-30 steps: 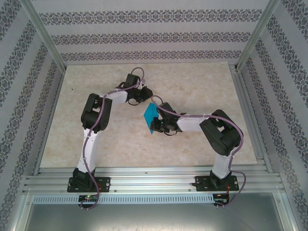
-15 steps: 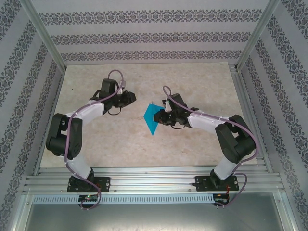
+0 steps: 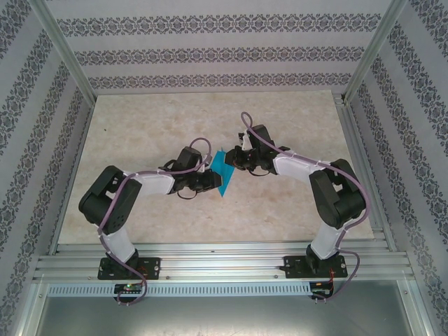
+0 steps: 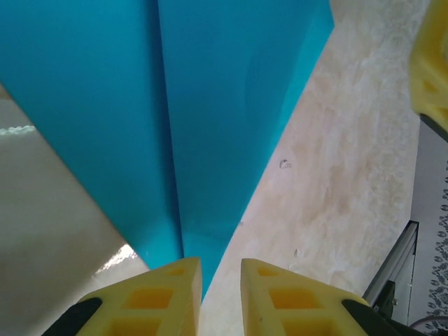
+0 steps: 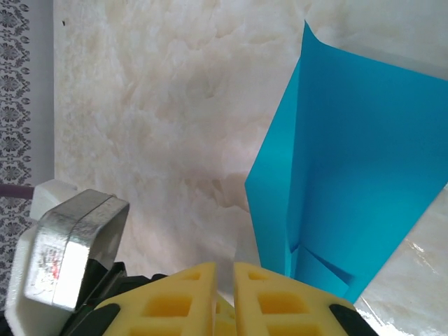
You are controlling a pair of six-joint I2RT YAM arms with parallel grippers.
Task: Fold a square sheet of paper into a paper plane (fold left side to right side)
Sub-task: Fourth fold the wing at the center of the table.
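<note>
Currently the right hand [image 5: 225,271] is nearly pressed together, with the sheet of paper [image 5: 350,175] just ahead of it. The left hand [image 4: 220,269] is narrowly parted around the pointed tip; clamping cannot be confirmed. The right hand is over the counter [image 4: 336,175], not steadying the paper for folding along the centre crease.

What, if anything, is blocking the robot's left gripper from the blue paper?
Nothing that I can see. The left gripper is right at the narrow pointed end of the blue paper, and no other thing sits between them. The right gripper is close beside the paper too, above the table.
</note>
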